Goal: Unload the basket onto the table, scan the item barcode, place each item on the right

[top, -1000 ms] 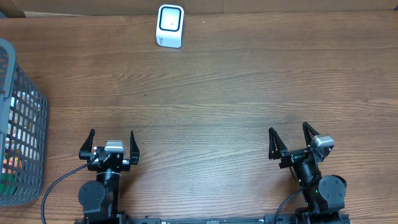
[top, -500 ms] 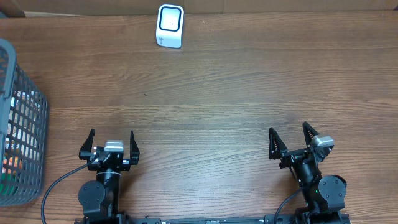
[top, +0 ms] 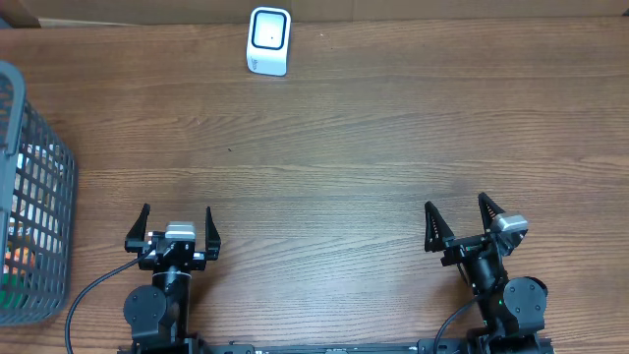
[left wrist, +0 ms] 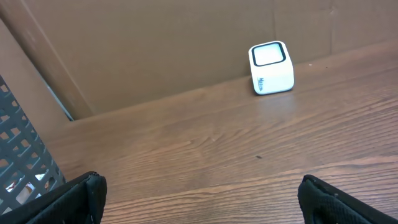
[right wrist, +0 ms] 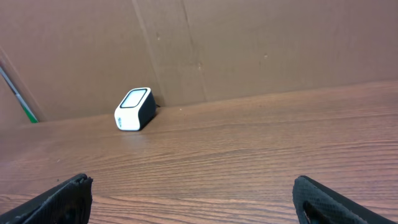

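Observation:
A white barcode scanner [top: 268, 40] with a pale, dark-rimmed window stands at the far edge of the wooden table; it also shows as the scanner [left wrist: 271, 67] in the left wrist view and the scanner [right wrist: 134, 109] in the right wrist view. A grey mesh basket [top: 39, 187] sits at the left edge, with orange and white packaged goods [top: 20, 258] showing through its wall; no barcode is visible. My left gripper [top: 177, 212] and right gripper [top: 455, 204] rest near the front edge, both open and empty, far from the scanner.
A brown cardboard wall [left wrist: 155, 43] runs behind the table's far edge. The basket wall [left wrist: 22, 158] is close to my left gripper's left side. Bare wood [top: 334, 147] lies between the grippers and the scanner.

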Available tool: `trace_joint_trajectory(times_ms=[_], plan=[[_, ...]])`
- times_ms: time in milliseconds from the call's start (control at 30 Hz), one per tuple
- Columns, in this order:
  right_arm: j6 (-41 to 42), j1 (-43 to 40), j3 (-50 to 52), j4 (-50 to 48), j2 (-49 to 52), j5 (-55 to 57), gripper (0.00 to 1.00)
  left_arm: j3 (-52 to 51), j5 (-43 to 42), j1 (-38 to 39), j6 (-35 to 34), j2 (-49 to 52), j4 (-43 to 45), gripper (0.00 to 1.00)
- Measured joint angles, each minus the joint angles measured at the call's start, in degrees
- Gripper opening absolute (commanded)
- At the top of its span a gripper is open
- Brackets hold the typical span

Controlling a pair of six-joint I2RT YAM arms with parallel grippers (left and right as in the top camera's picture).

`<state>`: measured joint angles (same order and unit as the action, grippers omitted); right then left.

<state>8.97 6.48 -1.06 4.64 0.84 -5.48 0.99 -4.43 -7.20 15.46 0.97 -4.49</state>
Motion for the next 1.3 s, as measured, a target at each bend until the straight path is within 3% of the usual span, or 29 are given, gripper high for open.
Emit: trace_joint_trajectory(times_ms=[667, 967, 1167, 1300], plan=[[0.0, 0.0, 0.0, 0.0, 0.0, 0.0, 1.00, 0.0, -0.1, 0.0, -0.1, 0.0, 0.2, 1.00], [0.0, 0.0, 0.0, 0.0, 0.0, 0.0, 1.00, 0.8, -0.9, 0.0, -4.5, 0.0, 0.1, 1.00], [0.0, 0.0, 0.0, 0.0, 0.0, 0.0, 1.00, 11.5, -0.9, 0.0, -8.1, 1.3, -5.7, 1.00], [0.0, 0.0, 0.0, 0.0, 0.0, 0.0, 1.00, 21.6, -1.5, 0.0, -9.8, 9.2, -11.6, 1.00]])
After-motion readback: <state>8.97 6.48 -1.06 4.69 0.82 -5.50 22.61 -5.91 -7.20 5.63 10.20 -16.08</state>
